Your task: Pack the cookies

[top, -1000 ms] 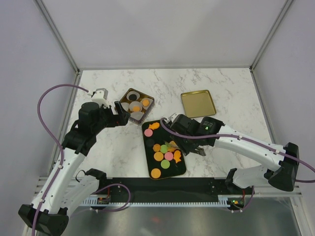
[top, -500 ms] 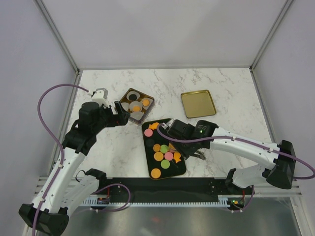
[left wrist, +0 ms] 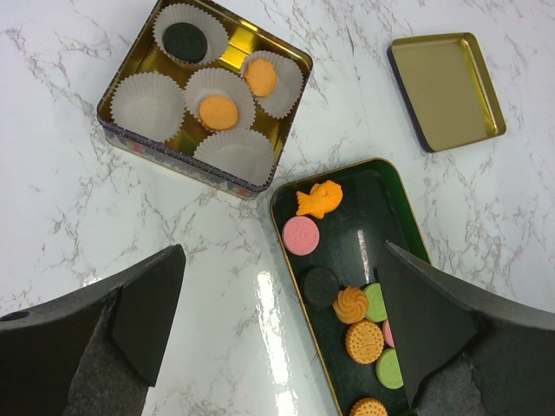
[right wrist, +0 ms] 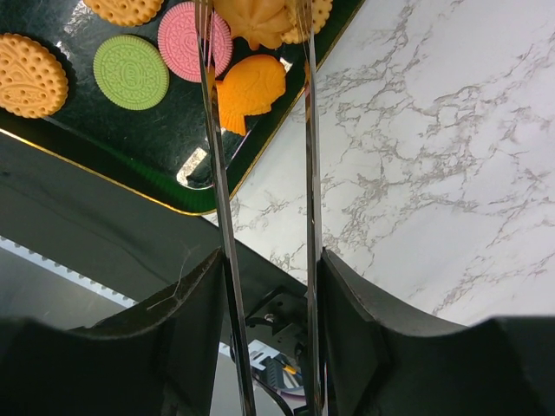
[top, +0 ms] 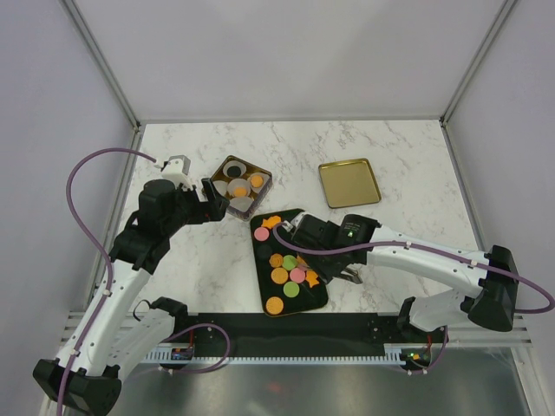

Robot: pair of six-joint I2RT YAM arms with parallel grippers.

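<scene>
The cookies (top: 289, 276) lie on a dark green tray (top: 319, 299): round orange, pink and green ones and two orange fish. My right gripper (top: 303, 258) hangs low over the tray. In the right wrist view its thin metal blades (right wrist: 254, 9) stand part open over an orange leaf-shaped cookie (right wrist: 256, 19), beside a fish cookie (right wrist: 251, 87). A square gold tin (left wrist: 186, 165) holds white paper cups; two hold orange cookies (left wrist: 218, 111) and one a dark cookie (left wrist: 184, 39). My left gripper (top: 212, 201) is open and empty beside the tin, above the marble (left wrist: 282, 251).
The tin's gold lid (top: 349, 182) lies upside down to the right of the tin, also in the left wrist view (left wrist: 447, 87). A black rail (right wrist: 104, 225) runs along the table's near edge just below the tray. Grey walls enclose the marble table.
My right gripper has moved only slightly over the tray. The left arm has not moved.
</scene>
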